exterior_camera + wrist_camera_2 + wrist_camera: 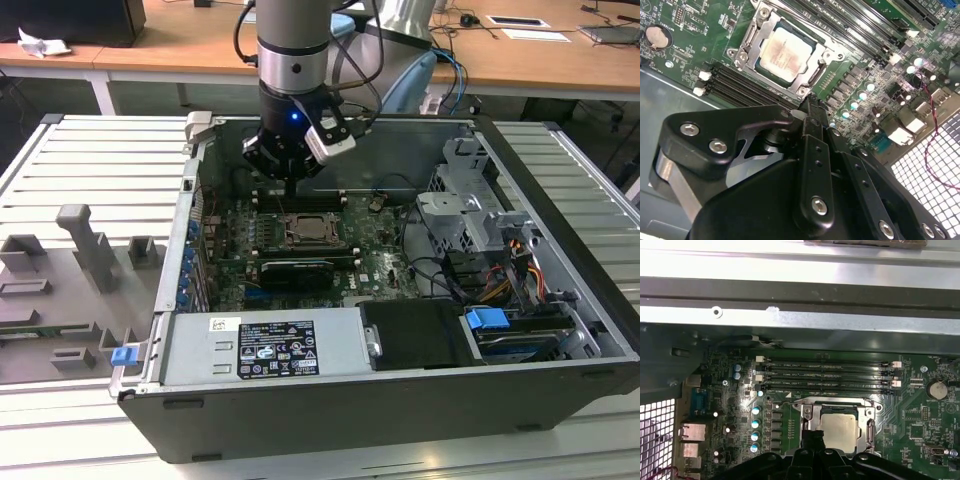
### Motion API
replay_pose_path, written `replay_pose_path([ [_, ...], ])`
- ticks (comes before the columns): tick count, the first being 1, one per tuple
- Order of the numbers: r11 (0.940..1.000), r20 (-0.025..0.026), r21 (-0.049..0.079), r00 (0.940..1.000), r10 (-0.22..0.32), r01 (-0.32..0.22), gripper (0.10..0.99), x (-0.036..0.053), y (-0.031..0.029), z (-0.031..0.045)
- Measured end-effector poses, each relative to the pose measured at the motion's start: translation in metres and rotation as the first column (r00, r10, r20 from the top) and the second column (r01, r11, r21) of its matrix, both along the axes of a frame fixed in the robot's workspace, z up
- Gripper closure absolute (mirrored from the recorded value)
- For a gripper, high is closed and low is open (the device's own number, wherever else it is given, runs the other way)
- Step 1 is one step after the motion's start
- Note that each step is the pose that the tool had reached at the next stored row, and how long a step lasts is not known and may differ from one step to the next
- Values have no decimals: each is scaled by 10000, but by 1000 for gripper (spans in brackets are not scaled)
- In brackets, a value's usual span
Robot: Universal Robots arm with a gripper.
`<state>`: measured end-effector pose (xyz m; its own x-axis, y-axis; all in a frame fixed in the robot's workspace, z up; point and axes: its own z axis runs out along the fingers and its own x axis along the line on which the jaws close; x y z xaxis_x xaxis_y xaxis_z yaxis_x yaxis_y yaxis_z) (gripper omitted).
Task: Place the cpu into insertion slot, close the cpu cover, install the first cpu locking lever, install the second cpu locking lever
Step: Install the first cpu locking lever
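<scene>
The cpu point(782, 52), a small flat square chip with a pale silver-grey face, lies in the insertion slot point(760, 66), a dark square socket. The cpu cover point(817, 77), a thin silver window frame, seems laid flat around it. Just beyond the socket's far corner, before the long black memory slots point(825, 375), the black gripper point(809, 102) points down with its fingers pressed together on nothing, so the chip lies nearward of it.

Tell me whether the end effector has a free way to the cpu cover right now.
Probably yes. The end effector hangs right beside the cpu cover, which frames the cpu, and nothing stands between them. The memory slots next to it sit low.
</scene>
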<state>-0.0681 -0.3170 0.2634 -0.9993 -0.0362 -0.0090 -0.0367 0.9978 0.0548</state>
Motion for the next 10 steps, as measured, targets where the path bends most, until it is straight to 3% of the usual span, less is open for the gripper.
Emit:
replay_pose_path([
  [10,10000,0,4,10000,2,-2,980,-58,0,-1],
])
